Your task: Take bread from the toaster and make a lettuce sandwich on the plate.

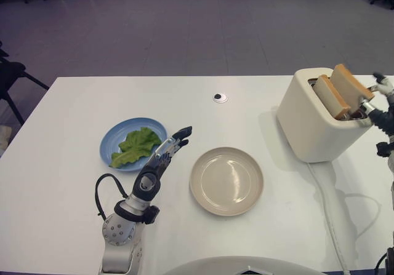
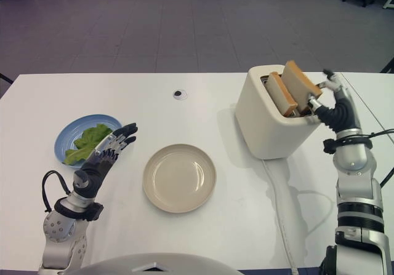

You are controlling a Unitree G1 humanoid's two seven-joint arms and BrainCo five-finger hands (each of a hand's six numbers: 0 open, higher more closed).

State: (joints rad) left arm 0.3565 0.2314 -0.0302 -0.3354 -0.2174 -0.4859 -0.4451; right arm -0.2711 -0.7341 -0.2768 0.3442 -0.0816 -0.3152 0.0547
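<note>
At toaster [image 2: 265,124] right end: right hand [image 2: 332,103], fingers closed on the right edge of raised bread slice [image 2: 301,84]. Looks like a pinch, contact partly hidden. Slice half out of toaster slot, tilted toward that hand, long axis up and to the left. Lower in toaster, just left of it: second slice [image 2: 282,95]. Left of toaster, nearer the robot: plate [image 2: 180,178], no bread on it yet. Far left of toaster, past plate: lettuce [image 2: 89,141] on blue dish [image 2: 61,141], with left hand [image 2: 104,155] just beside, fingers spread, holding nothing. Likely next: pull up along the tilt, then carry left from toaster to plate. Right side nearer by far.
</note>
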